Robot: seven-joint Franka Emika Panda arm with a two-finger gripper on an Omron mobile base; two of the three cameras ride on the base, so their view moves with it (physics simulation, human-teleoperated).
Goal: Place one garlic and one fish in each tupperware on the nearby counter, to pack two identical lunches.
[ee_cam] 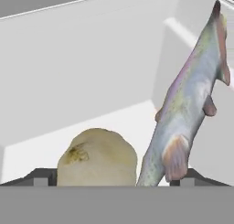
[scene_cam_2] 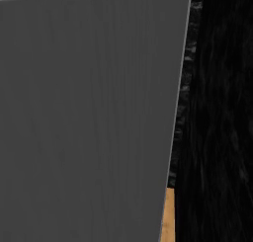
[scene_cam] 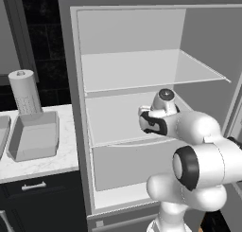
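— Open fridge (scene_cam: 132, 75) with pale shelves ahead, and the counter (scene_cam: 42, 162) off to the left of it. Where are the things we need?

— On a fridge shelf, close before the hand. The garlic (ee_cam: 97, 157) sits nearest, between the two dark tips of the gripper (ee_cam: 114, 179). The fish (ee_cam: 189, 104) leans just to its right, head down near the right-hand tip, tail up toward the far corner.

— Is the claw on anything?

— I judge not. The tips stand wide, one either side of the garlic, and whether either touches it I cannot tell.

— How will they handle?

— My guess is the garlic is light, firm and rounded, so it may roll; take it across its widest part. The fish looks smooth and likely slippery, long and somewhat limp; grip it at the thick middle of the body, not the tail or fins.

— And beyond?

— A grey tupperware (scene_cam: 34, 136) lies on the counter, a paper towel roll (scene_cam: 24, 91) standing behind it. From the right base camera, the grey fridge door (scene_cam_2: 89, 112) stands close, with dark wall beside it.
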